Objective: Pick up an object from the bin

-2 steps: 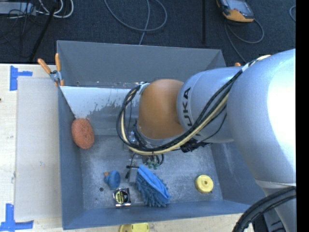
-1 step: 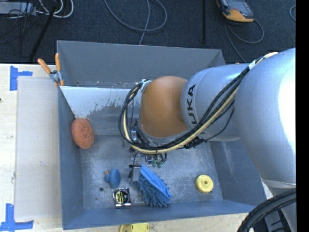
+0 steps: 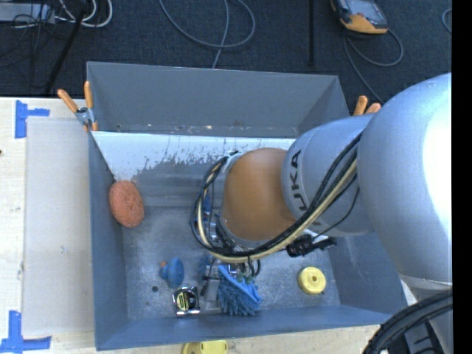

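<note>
My gripper (image 3: pixel 216 270) hangs low in the front middle of the bin, mostly hidden under the arm's orange cover. Directly beneath and just right of it lies a blue brush (image 3: pixel 238 293) with bristles fanned toward the front wall. The gripper's lower end seems to touch the brush's upper end. A small tape measure (image 3: pixel 186 300) with a yellow-and-black case lies just left of the brush. A small blue lump (image 3: pixel 173 271) rests a little further left.
A yellow round disc (image 3: pixel 312 279) lies at the front right. An orange-brown oval lump (image 3: pixel 127 203) leans against the left wall. The arm and its cables cover the bin's middle and right.
</note>
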Robot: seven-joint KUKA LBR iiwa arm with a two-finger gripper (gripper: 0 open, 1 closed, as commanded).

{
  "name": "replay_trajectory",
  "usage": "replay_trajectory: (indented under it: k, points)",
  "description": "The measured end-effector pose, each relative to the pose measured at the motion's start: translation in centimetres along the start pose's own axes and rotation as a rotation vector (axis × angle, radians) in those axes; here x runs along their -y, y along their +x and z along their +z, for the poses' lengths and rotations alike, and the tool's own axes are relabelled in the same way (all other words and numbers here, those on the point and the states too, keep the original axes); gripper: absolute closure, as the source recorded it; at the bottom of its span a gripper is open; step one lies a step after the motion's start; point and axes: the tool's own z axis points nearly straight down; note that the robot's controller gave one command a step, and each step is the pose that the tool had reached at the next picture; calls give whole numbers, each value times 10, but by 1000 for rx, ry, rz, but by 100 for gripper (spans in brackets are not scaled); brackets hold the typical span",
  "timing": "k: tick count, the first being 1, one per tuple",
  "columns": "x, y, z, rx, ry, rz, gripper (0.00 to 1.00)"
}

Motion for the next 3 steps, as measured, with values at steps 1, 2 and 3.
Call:
replay_trajectory:
  k: [1,2,3]
  points:
    - [9,26,10,-9,3,-46,0]
    - [12,21,13,-5,1,-12,0]
    - [13,22,13,-3,1,27,0]
